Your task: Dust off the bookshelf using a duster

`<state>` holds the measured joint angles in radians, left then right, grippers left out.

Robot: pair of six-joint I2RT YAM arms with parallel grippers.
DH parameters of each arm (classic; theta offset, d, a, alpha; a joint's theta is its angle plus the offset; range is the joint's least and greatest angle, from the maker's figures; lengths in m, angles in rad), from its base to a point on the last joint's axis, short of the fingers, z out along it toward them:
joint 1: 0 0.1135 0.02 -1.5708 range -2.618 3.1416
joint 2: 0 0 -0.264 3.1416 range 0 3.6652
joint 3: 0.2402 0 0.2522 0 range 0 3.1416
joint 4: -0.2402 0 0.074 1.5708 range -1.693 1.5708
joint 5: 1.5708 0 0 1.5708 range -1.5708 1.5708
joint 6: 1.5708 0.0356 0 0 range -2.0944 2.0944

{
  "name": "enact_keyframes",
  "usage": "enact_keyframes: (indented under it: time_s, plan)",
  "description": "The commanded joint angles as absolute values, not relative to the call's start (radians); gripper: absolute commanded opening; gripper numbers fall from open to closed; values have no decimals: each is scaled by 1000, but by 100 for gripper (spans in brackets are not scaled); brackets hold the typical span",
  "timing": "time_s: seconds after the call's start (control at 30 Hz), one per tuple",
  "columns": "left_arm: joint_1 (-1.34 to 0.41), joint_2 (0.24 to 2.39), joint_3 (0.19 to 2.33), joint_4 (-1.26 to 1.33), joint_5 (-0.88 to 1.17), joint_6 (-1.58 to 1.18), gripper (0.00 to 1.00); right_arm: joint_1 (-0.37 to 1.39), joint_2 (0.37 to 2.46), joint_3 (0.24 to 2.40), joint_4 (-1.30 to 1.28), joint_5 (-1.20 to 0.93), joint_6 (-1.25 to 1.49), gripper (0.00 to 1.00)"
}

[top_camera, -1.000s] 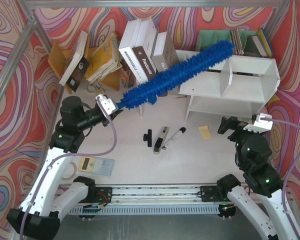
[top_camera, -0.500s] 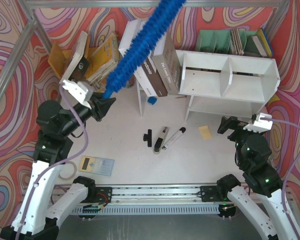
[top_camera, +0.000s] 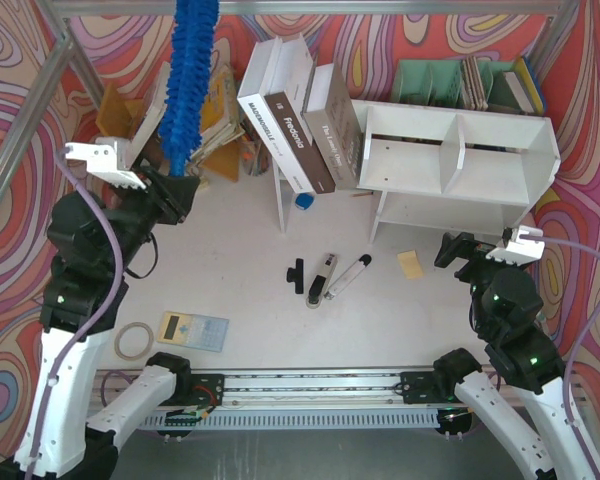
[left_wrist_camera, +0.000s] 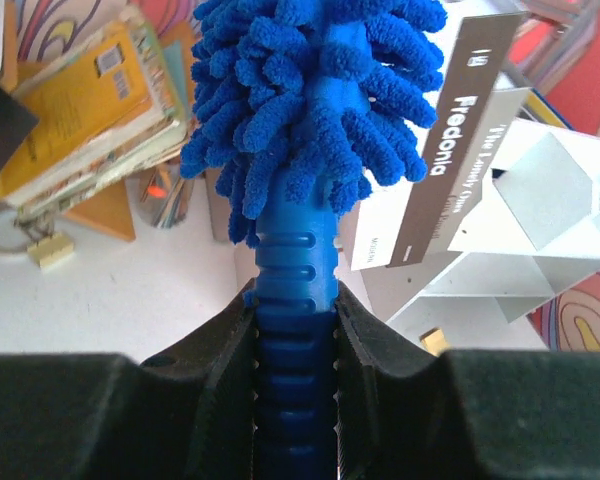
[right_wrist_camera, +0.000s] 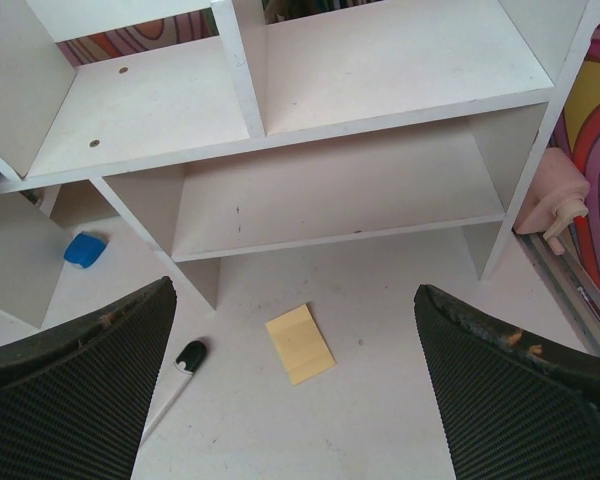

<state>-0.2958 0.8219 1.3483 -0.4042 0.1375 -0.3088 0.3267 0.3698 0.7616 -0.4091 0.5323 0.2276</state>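
Note:
The blue fluffy duster (top_camera: pixel 188 80) is held about level at the far left, pointing to the back, its tip out of view. My left gripper (top_camera: pixel 177 196) is shut on its ribbed blue handle (left_wrist_camera: pixel 293 300), well left of the bookshelf. The white bookshelf (top_camera: pixel 458 160) stands at the far right with two cubbies and a lower shelf; it also shows in the right wrist view (right_wrist_camera: pixel 310 120). My right gripper (top_camera: pixel 458 250) is open and empty, raised in front of the bookshelf, its fingers (right_wrist_camera: pixel 70 390) wide apart.
Leaning books (top_camera: pixel 298 110) rest on a thin white board left of the bookshelf. Yellow books (top_camera: pixel 205 115) lie at the far left. A yellow sticky pad (top_camera: pixel 411 264), small black-and-silver tools (top_camera: pixel 325 278), a calculator (top_camera: pixel 192 330) and a tape roll (top_camera: pixel 132 341) lie on the table.
My left arm has swung the duster leftward, from lying across the bookshelf top to pointing to the back, about level, at the far left. The right arm has not moved.

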Motion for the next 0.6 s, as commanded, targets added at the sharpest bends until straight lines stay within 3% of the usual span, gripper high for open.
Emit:
enact_keyframes:
  time_s: [0.0, 0.57]
  plan:
    - [-299, 863, 1369, -492, 27, -453, 0, 323, 374, 755, -385, 540, 216, 90]
    - [-369, 760, 1157, -458, 130, -583, 0, 324, 384, 756, -384, 541, 216, 90]
